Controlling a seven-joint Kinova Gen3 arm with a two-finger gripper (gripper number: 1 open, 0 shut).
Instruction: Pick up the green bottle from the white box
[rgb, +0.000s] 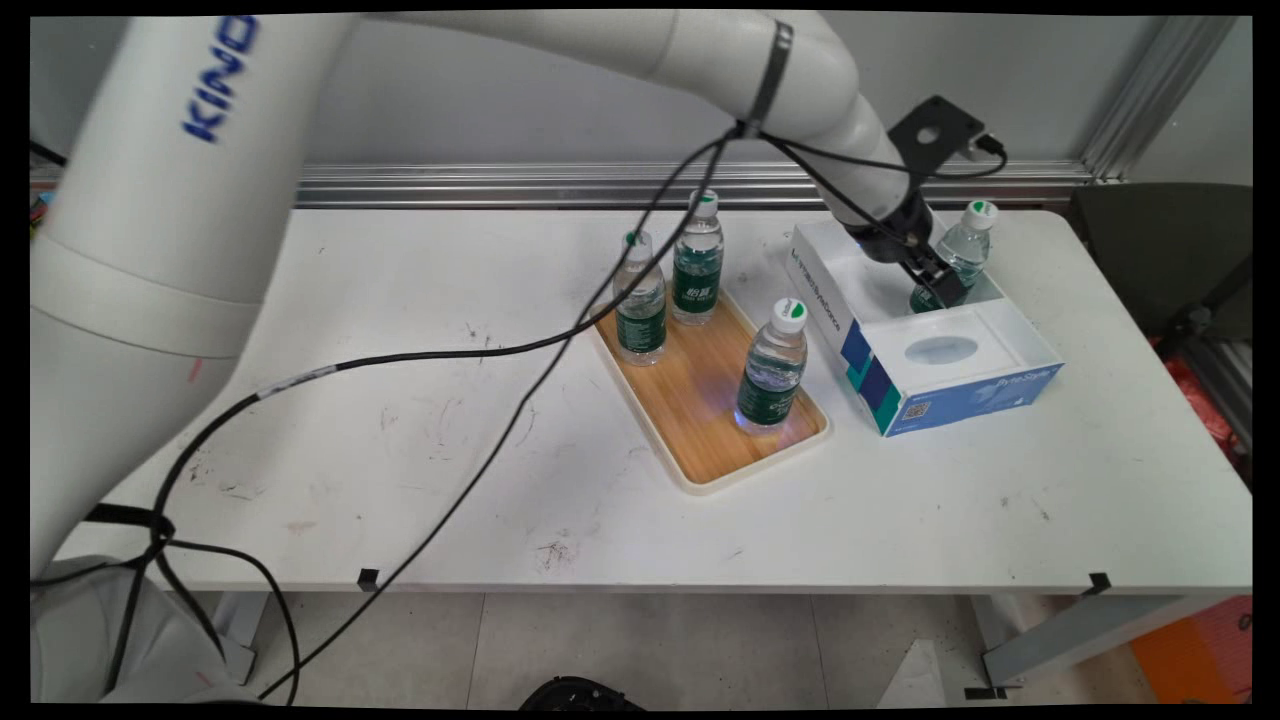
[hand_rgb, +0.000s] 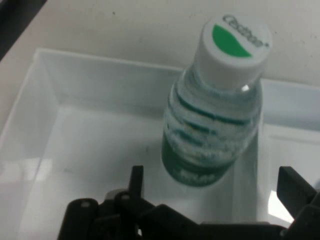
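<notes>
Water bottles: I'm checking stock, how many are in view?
4. Three stand on the wooden tray: two at its far end, one near end. One stands in the white box, by the gripper.

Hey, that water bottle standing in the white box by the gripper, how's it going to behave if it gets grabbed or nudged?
The bottle looks full, so probably heavy for its size. Its ribbed clear plastic would likely give slightly under the open gripper. Tall and narrow inside the white box, it may tip if pushed high.

Three bottles (rgb: 697, 258) stand on a wooden tray (rgb: 690, 400) beside a white box (rgb: 930, 350) holding a fourth bottle (hand_rgb: 215, 110).
</notes>
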